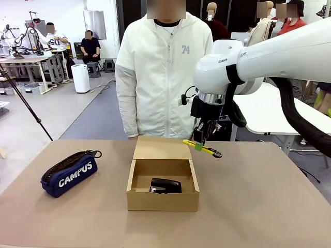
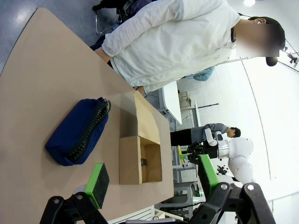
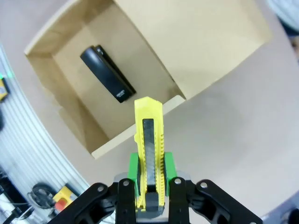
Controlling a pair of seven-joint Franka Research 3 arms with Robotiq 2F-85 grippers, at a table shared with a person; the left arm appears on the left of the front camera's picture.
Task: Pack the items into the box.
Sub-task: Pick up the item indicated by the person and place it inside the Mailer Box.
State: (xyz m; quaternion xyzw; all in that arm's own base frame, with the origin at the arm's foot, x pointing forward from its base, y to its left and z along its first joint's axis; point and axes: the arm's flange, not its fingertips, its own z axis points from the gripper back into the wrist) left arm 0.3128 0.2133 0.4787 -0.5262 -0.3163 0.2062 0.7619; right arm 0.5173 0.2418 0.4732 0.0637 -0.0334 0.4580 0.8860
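1. Utility knife (image 1: 202, 148): yellow-and-black, right of centre in the front view. It hangs just above the box's far right corner, clamped across its body by the right gripper (image 1: 199, 145).
2. Box (image 1: 163, 200): centre frame, flap lid open. A black stapler (image 1: 165, 186) lies inside, near the front wall.
3. CAMPUS pouch (image 1: 70, 173): left of frame, on the table, well apart from the box.
4. Left gripper (image 2: 153, 179): fingers spread, empty.
5. Handling, as judged: carry the knife inward over bare floor behind the stapler, turn it lengthwise, and lower it before letting go.
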